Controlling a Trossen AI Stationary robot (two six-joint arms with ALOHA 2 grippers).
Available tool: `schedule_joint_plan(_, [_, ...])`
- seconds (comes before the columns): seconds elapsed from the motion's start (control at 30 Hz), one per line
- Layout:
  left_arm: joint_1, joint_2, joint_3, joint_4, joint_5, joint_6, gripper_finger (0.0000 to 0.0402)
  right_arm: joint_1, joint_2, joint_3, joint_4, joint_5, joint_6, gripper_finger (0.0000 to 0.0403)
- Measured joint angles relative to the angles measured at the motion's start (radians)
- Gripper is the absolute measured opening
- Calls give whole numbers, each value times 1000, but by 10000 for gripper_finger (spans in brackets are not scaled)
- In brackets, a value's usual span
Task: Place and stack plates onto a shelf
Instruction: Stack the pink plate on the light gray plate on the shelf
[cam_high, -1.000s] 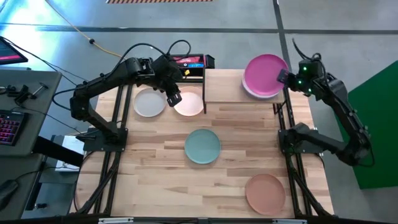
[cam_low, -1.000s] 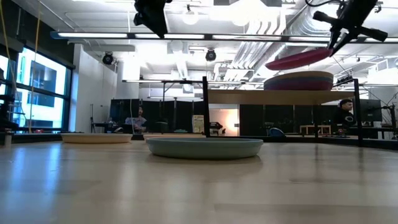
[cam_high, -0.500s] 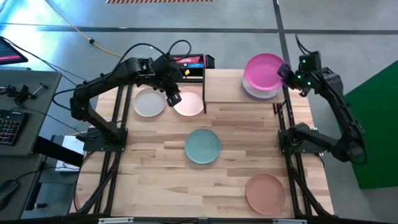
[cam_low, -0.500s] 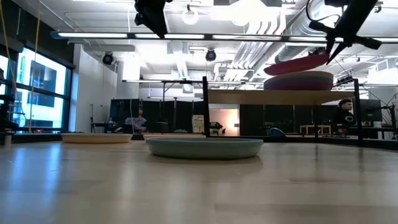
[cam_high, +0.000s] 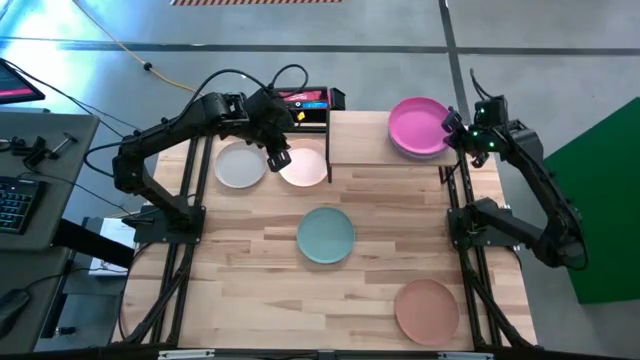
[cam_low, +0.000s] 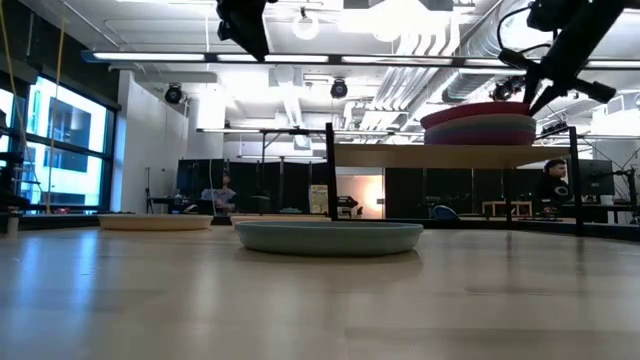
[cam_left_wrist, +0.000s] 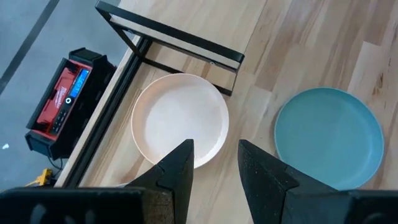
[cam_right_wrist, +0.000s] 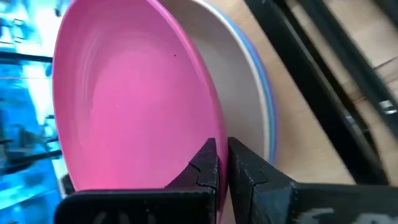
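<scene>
Magenta plate (cam_high: 418, 125) is now tilted at the top of the stack, its gripped rim still held up, on the shelf (cam_high: 360, 140), at about 1 o'clock on the table (cam_high: 250, 250) in the high view; a second ago it was tilted and held above the stack, so it has come down but not yet levelled. Right hand (cam_high: 455, 128) is at the plate's 3 o'clock rim, fingers still clenched on that rim per the right wrist view, so the plate is still being lowered and not let go. Stack under it shows a cream plate (cam_right_wrist: 242, 93) and a blue rim (cam_right_wrist: 264, 106), more layers in the low view. Left hand (cam_high: 277, 155) hangs released, fingers apart, over the gap between the grey-white plate (cam_high: 241, 165) and pale pink plate (cam_high: 304, 166) at 11 o'clock, unmoved. Teal plate (cam_high: 326, 235) sits at table centre, tan-brown plate (cam_high: 427, 310) at 5 o'clock, both untouched. Judgement: this placement is nearly done, next is setting the rim down, opening the right hand and backing off without dragging the plate; four plates remain off the shelf.
</scene>
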Motion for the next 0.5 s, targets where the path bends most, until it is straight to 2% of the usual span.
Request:
schedule_joint_plan(0.13, [0, 0, 0, 0, 0, 0, 115, 0, -31, -44, 50, -17, 35, 0])
schedule_joint_plan(0.5, [0, 0, 0, -1, 1, 0, 115, 0, -31, -47, 20, 15, 34, 0])
